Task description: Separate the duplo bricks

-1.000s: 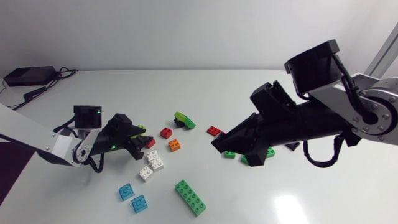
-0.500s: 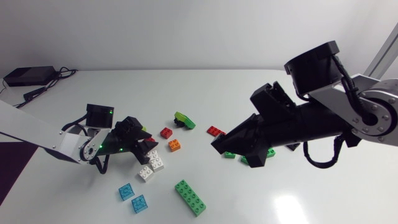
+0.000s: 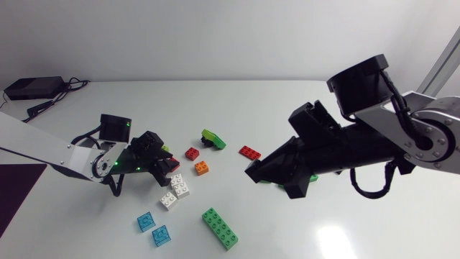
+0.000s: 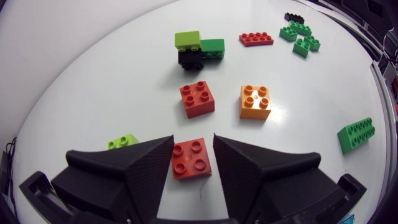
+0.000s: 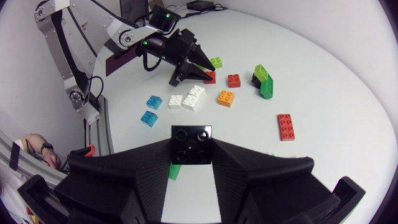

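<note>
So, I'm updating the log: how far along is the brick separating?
Done: the orange brick and flat red plate lie single. In hand: right gripper holds a black brick; left gripper straddles a red brick. Left: the lime-green-black stack is joined.

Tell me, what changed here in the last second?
The left gripper slid forward until its open fingers straddled a red brick. The right gripper barely shifted, still holding a black brick. The white bricks and other loose ones stayed put.
</note>
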Controlling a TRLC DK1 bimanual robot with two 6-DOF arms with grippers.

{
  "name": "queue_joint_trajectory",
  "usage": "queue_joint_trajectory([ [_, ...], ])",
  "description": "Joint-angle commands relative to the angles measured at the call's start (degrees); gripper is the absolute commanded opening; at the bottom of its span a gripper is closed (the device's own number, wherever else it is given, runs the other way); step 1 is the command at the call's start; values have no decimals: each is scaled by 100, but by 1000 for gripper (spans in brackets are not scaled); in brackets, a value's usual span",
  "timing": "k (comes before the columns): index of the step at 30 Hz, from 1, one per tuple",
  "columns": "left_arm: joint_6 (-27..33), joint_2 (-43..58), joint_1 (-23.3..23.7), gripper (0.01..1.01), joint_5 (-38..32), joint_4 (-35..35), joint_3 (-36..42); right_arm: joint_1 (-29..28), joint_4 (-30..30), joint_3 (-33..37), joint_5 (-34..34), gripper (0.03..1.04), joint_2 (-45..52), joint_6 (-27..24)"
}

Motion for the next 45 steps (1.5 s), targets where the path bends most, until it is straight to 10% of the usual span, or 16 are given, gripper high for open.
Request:
queue_joint_trajectory([
  [1,129,71,36,444,-16,-101,86,-4,43,-166,-27,251,-39,-66],
  [45,85,80,-149,643,-385,-1446,490,66,-1,-96,-27,251,-83,31],
])
